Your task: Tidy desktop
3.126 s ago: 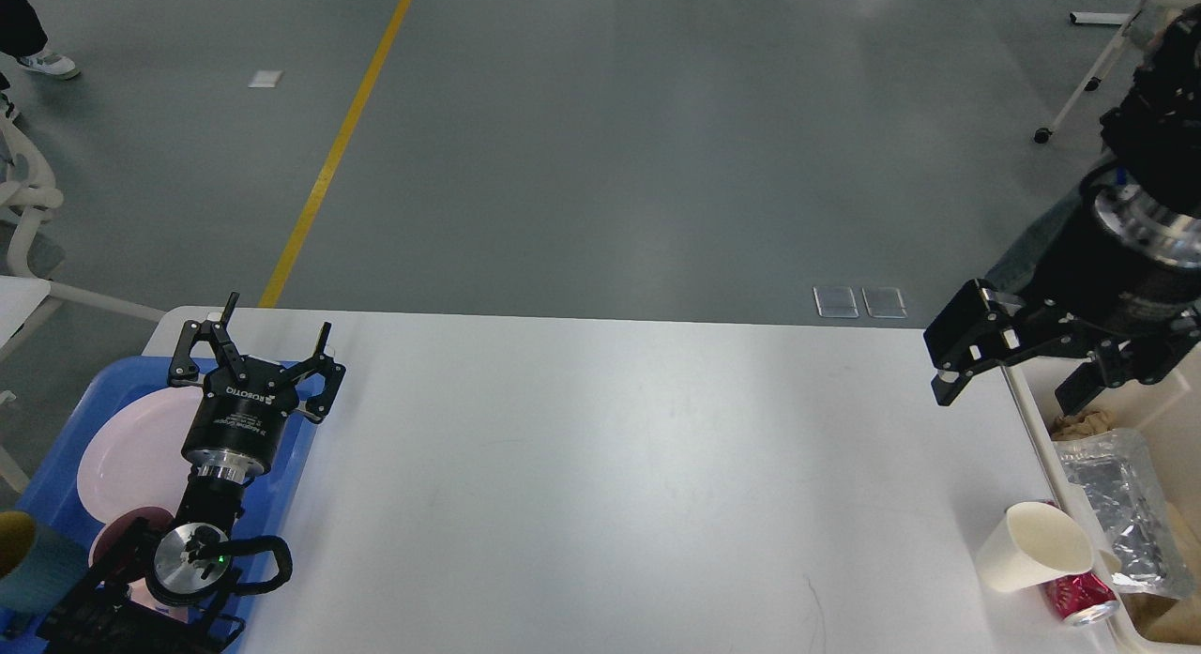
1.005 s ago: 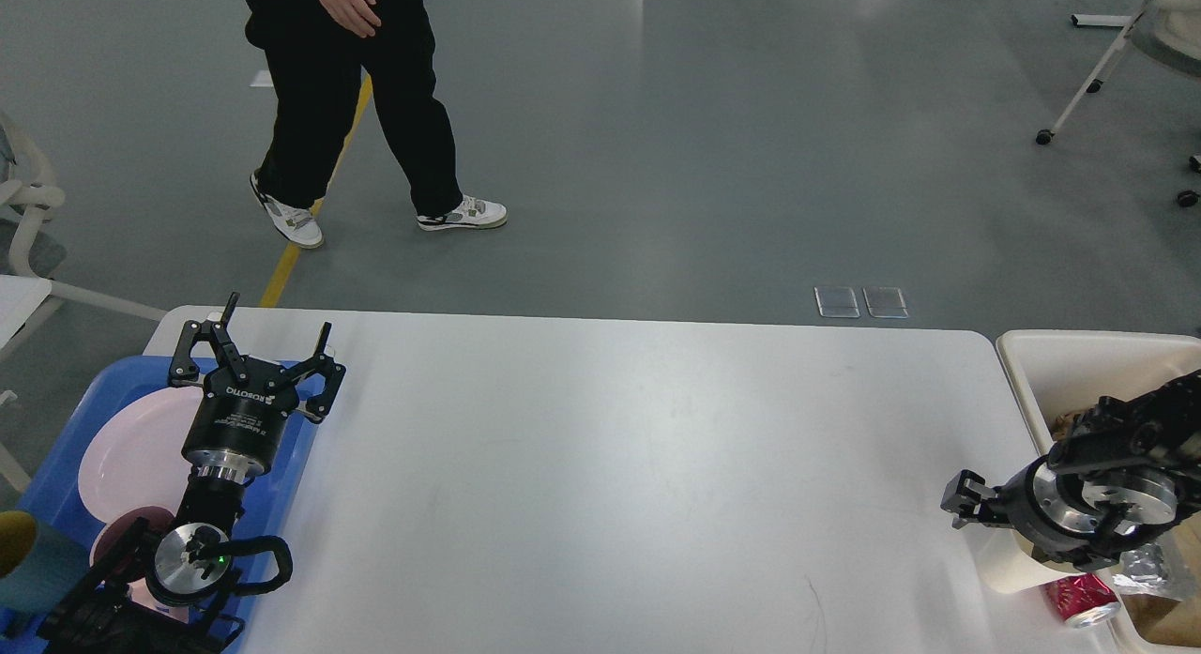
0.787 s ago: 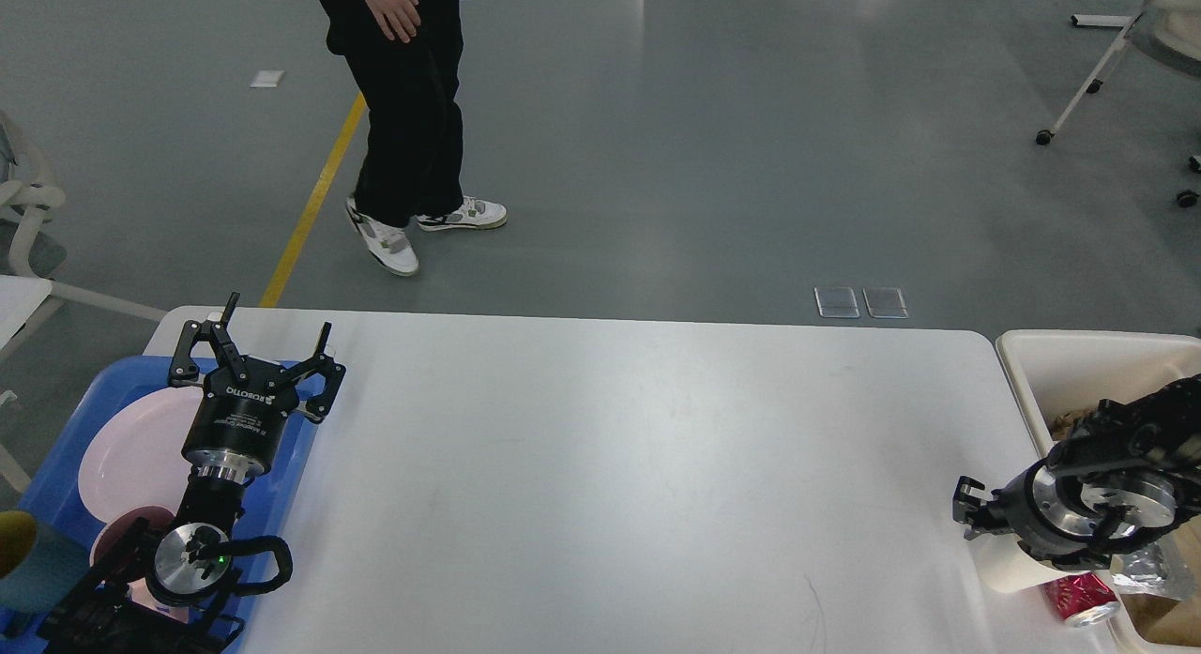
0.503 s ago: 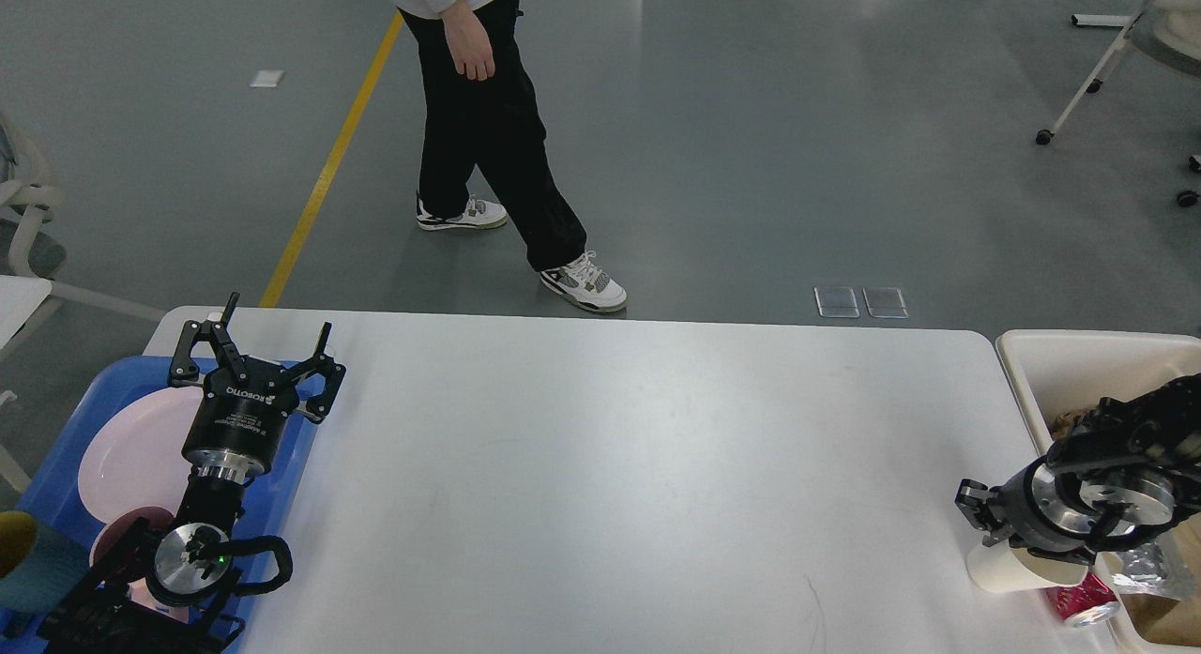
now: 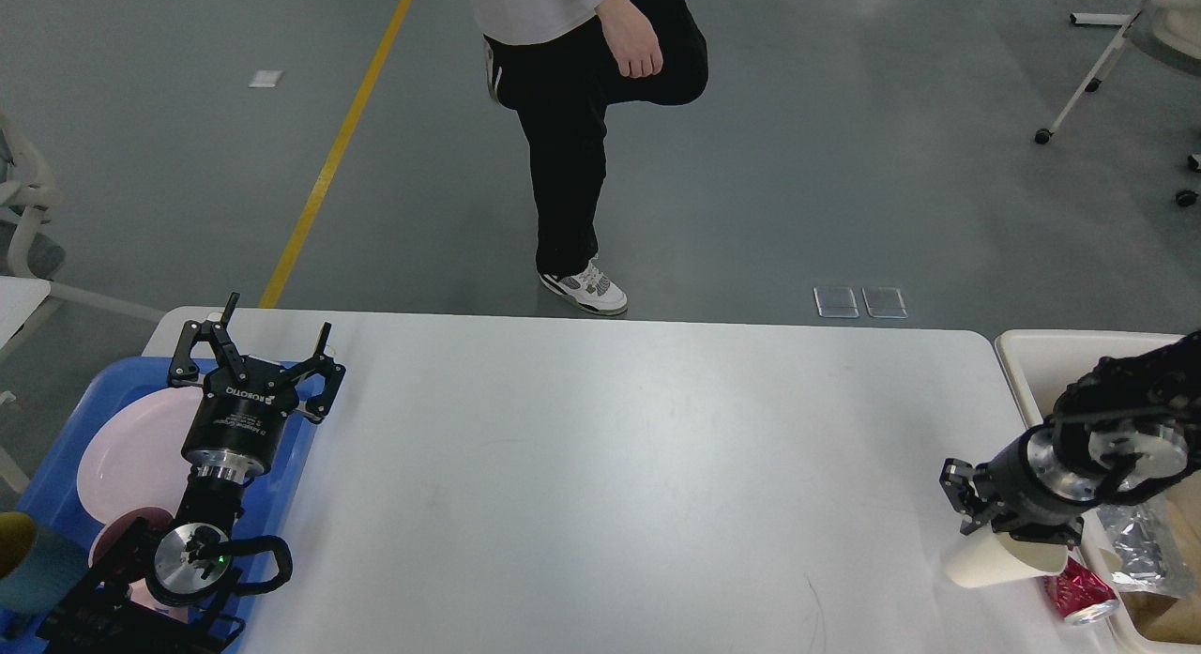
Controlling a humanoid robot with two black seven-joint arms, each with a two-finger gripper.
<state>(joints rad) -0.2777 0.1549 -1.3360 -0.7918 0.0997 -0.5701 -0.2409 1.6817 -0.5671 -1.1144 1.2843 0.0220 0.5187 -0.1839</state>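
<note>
The desktop (image 5: 610, 466) is a wide white tabletop, mostly bare. At its right end, a white paper cup (image 5: 987, 565) hangs tilted with its base pointing left. My right gripper (image 5: 976, 509) is shut on the cup's rim just above the tabletop. A red drink can (image 5: 1074, 593) lies on its side right beside the cup. At the left end, my left gripper (image 5: 267, 344) stands open and empty over the far edge of a blue tray (image 5: 296, 448).
The blue tray holds a pink plate (image 5: 131, 448), a pink bowl (image 5: 117, 537) and a teal cup (image 5: 38, 565). A beige bin (image 5: 1051, 349) off the table's right end holds a foil bag (image 5: 1140, 541) and brown paper. A person (image 5: 582, 119) walks just beyond the far edge.
My right gripper came down from high at the right onto the paper cup, and has now risen and shifted left with it. The person walked from left to centre. The left arm stayed still.
</note>
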